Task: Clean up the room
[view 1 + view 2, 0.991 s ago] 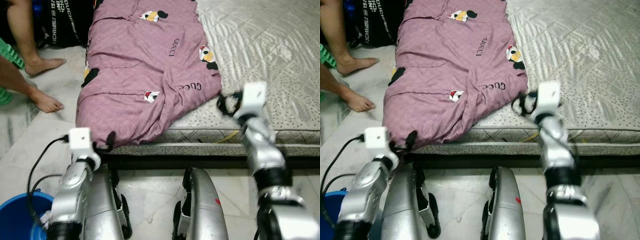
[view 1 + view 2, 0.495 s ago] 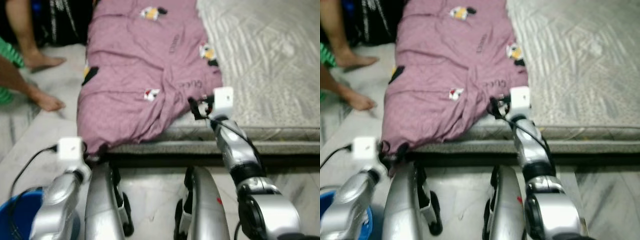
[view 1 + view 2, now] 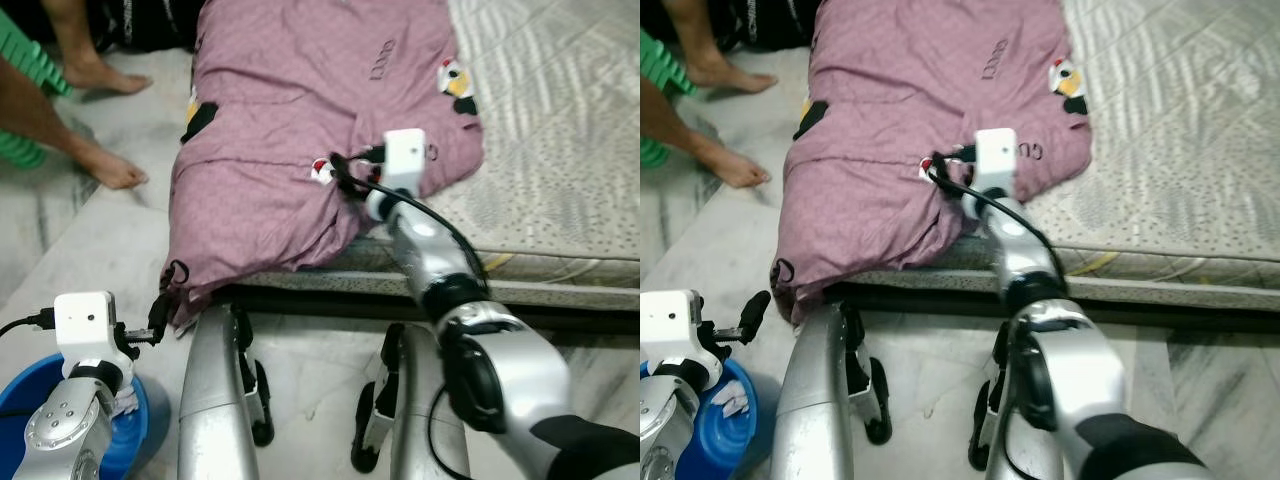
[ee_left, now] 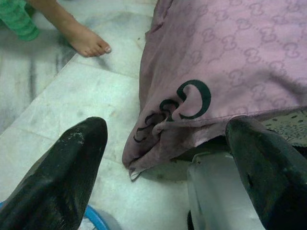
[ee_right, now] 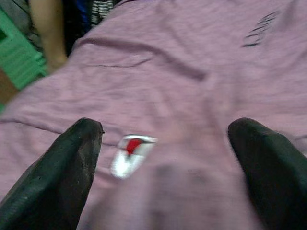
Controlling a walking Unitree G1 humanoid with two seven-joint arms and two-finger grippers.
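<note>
A purple blanket (image 3: pixel 300 110) with black lettering and small cartoon prints lies along the left side of a grey patterned mattress (image 3: pixel 570 110). Its lower corner (image 4: pixel 158 143) hangs over the bed's edge down to the floor. My right gripper (image 3: pixel 345 168) is open just above the blanket's middle, with a red and white print (image 5: pixel 130 154) between its fingers. My left gripper (image 3: pixel 160 318) is open at about the bed's height, a short way from the hanging corner, and touches nothing.
A blue bucket (image 3: pixel 22 402) with a white scrap in it stands on the marble floor under my left arm. A person's bare feet (image 3: pixel 112 172) and something green (image 3: pixel 28 62) are at the far left. My own legs (image 3: pixel 215 400) stand against the bed's dark base.
The camera has shifted. My right arm has swung left from the mattress edge to a spot over the blanket. My left gripper has moved left, toward the bucket.
</note>
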